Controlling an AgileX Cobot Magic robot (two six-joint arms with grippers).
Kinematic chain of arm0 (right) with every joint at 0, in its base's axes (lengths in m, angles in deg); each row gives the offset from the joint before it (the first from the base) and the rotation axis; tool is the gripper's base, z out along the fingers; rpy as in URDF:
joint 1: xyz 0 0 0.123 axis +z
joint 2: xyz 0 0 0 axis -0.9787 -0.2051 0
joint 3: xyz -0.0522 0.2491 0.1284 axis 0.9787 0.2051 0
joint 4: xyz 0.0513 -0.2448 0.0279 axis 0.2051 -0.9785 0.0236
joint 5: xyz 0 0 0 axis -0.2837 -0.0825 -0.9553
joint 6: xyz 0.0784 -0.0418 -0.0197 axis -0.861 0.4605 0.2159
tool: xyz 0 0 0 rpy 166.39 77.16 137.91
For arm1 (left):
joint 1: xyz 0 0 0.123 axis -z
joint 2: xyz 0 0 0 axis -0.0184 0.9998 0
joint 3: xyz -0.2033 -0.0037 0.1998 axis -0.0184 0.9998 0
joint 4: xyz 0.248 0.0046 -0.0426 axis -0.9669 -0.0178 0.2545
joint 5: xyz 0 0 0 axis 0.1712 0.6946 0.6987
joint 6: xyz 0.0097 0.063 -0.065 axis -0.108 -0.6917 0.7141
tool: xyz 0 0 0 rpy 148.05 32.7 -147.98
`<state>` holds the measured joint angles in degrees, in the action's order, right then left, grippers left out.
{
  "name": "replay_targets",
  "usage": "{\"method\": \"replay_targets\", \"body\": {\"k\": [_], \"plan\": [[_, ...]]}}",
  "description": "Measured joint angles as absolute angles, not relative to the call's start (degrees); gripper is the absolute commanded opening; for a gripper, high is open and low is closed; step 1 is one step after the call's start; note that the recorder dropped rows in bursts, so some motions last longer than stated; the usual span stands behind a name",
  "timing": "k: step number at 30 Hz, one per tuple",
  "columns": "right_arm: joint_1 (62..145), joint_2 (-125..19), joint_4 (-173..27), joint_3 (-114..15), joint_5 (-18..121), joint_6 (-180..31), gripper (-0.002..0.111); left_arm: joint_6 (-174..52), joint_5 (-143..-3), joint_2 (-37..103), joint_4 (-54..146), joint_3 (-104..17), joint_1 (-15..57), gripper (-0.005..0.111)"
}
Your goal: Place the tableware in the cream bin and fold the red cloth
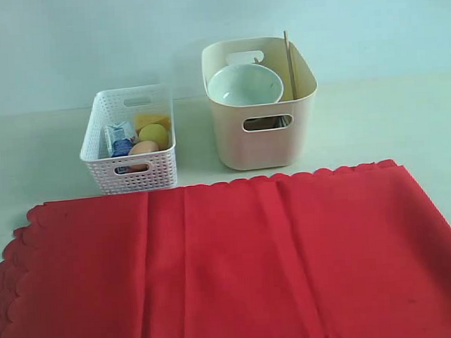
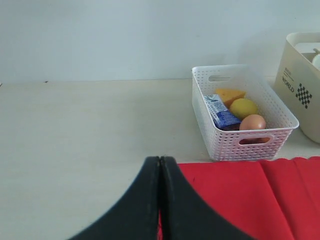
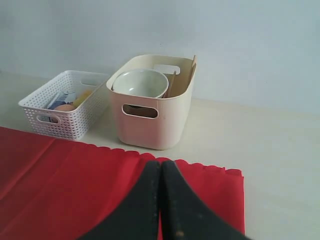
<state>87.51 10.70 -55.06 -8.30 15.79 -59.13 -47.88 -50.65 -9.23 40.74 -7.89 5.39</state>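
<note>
Red cloth [image 1: 238, 267]: we see it spread flat over the near part of the table, scalloped along its left and far edges, with long creases running front to back.
Cream bin [image 1: 262, 148]: upright just beyond the cloth's far edge, right of centre.
Tableware: we find the pale green bowl [image 1: 245, 85] tilted inside the bin and the wooden chopsticks [image 1: 288, 60] leaning in its right rear corner. Something shiny shows through the front cut-out; we cannot tell what.
White lattice basket [image 1: 131, 170]: left of the bin and apart from it, holding a carton [image 1: 120, 138], lemon [image 1: 153, 135], egg [image 1: 143, 148] and cheese [image 1: 155, 118].
Surface: pale, matte tabletop [image 1: 404, 122].
Room: we see only a plain pale wall [image 1: 90, 40] behind.
Left gripper [image 2: 160, 162]: black fingers pressed together over the cloth's edge near the basket.
Right gripper [image 3: 161, 165]: fingers likewise together, over the cloth in front of the bin.
</note>
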Motion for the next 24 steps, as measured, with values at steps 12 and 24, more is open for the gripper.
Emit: {"method": "replay_targets", "body": {"k": [12,24], "plan": [[87.5,12.0,-55.0,-8.3,15.8,-59.1,0.000,-47.9,-50.8,-2.9,40.7,-10.4,5.4,0.000],[87.5,12.0,-55.0,-8.3,15.8,-59.1,0.000,-47.9,-52.6,-2.4,40.7,-10.4,5.4,0.000]]}}
